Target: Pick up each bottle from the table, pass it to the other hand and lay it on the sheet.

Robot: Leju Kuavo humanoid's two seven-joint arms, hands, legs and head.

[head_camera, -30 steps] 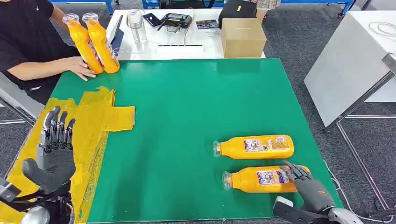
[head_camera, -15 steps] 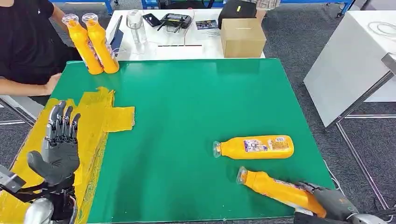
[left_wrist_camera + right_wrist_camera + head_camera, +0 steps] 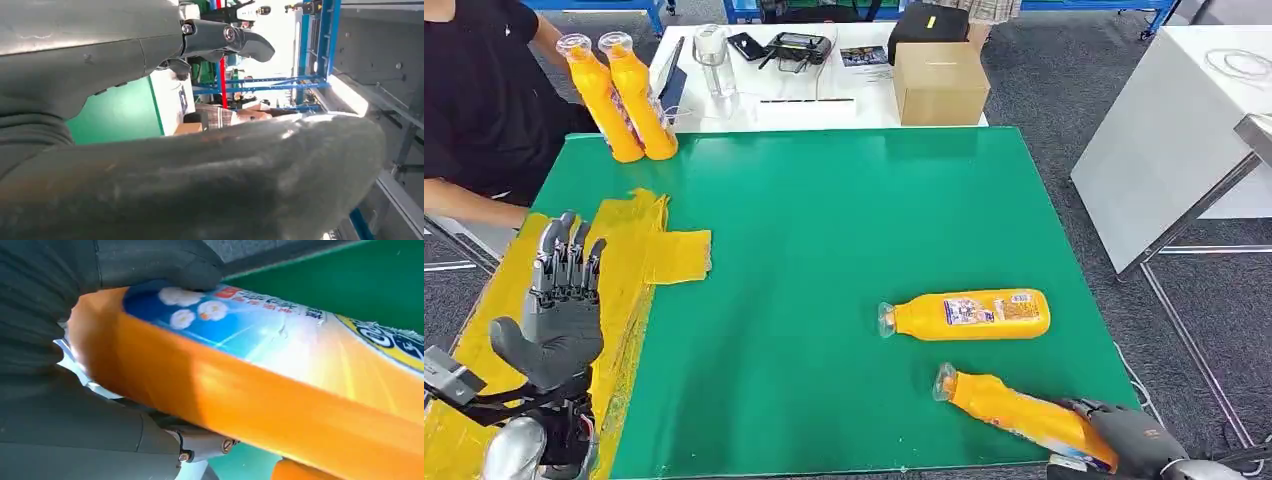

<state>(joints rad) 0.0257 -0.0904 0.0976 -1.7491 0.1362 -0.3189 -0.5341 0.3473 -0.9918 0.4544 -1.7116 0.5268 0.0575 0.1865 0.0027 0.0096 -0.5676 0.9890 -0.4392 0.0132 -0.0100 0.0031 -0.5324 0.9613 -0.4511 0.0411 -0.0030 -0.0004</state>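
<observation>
My right hand (image 3: 1136, 440) grips the base of an orange bottle (image 3: 1014, 410) at the near right corner of the green table (image 3: 824, 240); the bottle slants with its clear cap toward the table's middle. The right wrist view shows the same bottle (image 3: 260, 385) close up with my dark fingers (image 3: 165, 265) wrapped around it. A second orange bottle (image 3: 969, 314) lies on its side just beyond. My left hand (image 3: 559, 315) is raised, palm up, fingers spread and empty, over the yellow sheet (image 3: 639, 250) at the near left.
Two more orange bottles (image 3: 619, 95) stand upright at the table's far left corner, beside a seated person in black (image 3: 474, 100). A cardboard box (image 3: 941, 83), a glass and devices sit on the white table behind. A white bench (image 3: 1184, 130) stands to the right.
My right hand closed on the near bottle and swung it from lying flat to a slant. The person's hand drew back off the table. My left hand shifted sideways slightly.
</observation>
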